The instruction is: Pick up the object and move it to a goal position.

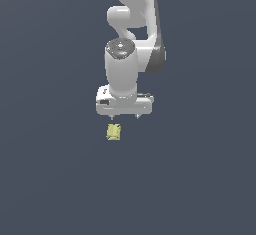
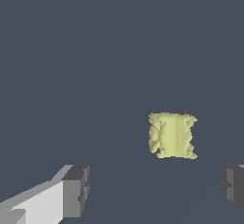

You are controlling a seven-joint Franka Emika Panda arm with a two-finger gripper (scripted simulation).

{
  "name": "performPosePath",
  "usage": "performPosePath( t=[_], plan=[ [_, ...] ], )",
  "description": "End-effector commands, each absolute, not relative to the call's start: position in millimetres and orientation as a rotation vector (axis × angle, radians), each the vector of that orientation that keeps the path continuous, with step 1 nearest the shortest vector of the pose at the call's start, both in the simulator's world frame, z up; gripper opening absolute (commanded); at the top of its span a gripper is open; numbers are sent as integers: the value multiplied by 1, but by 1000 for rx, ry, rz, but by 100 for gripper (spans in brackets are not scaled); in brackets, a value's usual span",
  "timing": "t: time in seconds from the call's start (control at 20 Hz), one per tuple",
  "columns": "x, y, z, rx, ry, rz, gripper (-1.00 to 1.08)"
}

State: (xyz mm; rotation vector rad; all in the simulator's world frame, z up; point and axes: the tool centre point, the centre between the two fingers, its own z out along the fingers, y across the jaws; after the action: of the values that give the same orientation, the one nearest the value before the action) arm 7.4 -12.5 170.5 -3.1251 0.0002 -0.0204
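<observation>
The object (image 1: 114, 132) is lying alone on the dark grey tabletop (image 1: 50, 179), a small pale yellow-green blocky lump, roughly rectangular, showing ragged, uneven side edges and a smoother vertical band down its middle

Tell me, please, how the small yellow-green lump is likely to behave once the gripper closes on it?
The lump looks blocky, so it probably won't roll. Its ragged, uneven faces may let it twist or seat crookedly between the pads. It is far narrower than the open gripper, so it is likely light.
</observation>
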Motion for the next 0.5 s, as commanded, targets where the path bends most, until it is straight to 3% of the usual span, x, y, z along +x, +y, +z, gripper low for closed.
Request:
performPosePath(
  t=[0.0, 0.45],
  plan=[
    [8, -20, 160, -3127, 4, -16, 100],
    [5, -61, 103, -3139, 19, -3, 100]
  ],
)
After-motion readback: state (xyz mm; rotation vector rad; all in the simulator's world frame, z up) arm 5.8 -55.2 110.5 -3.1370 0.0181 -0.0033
